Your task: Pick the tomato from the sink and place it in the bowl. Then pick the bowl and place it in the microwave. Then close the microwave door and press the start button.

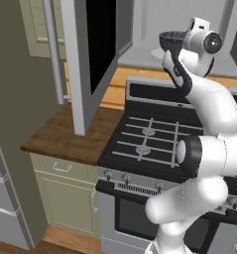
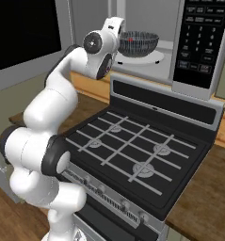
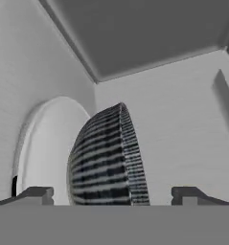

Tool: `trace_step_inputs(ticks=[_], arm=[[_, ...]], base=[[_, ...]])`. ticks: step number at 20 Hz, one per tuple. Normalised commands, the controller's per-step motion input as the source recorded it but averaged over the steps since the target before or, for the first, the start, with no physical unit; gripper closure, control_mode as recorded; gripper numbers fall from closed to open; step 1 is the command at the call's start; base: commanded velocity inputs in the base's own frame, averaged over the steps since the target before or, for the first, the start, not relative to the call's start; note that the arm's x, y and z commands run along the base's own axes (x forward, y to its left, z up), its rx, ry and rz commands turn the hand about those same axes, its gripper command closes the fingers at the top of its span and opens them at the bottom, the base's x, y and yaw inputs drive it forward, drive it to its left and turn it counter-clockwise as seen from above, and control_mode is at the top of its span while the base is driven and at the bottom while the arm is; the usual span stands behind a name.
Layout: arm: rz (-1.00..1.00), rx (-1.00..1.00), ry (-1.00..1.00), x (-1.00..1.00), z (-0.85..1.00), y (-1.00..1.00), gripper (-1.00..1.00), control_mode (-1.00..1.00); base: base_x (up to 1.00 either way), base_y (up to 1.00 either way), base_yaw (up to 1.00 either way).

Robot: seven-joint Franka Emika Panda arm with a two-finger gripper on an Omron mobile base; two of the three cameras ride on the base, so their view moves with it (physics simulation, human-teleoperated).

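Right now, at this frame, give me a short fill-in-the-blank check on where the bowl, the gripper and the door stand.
1. The bowl sits inside the ____.
2. Under the bowl lies the white round ____.
3. The gripper has its jaws ____, one on each side of the bowl.
4. The microwave door stands ____.

Missing words: microwave; plate; open; open

The round dark grey ribbed bowl point(image 2: 138, 43) sits on the white round turntable plate point(image 2: 151, 57) inside the wide light-grey microwave point(image 2: 198, 42), toward its left side. A small red tomato point(image 2: 131, 40) lies in the bowl. The tall grey-framed microwave door with black glass point(image 1: 92, 49) stands swung out left, above the wooden counter point(image 1: 65, 134). The black gas stove point(image 2: 137, 150) lies below the microwave, right of that counter.
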Motion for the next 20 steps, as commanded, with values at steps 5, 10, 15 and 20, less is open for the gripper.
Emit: trace_step_inputs(ticks=[5,10,15,20], arm=[[0.0,0.0,-0.14,-1.0,0.36,0.27,-1.0,-1.0],[0.0,0.0,0.0,-1.0,0.53,0.13,-1.0,-1.0],[0.0,-0.02,0.03,-1.0,0.5,0.04,-1.0,-1.0],[0.01,-0.09,0.06,-1.0,0.01,0.11,-1.0,-1.0]], base=[[0.0,0.0,0.0],[0.0,0.0,0.0],[0.0,0.0,0.0],[0.0,0.0,0.0]])
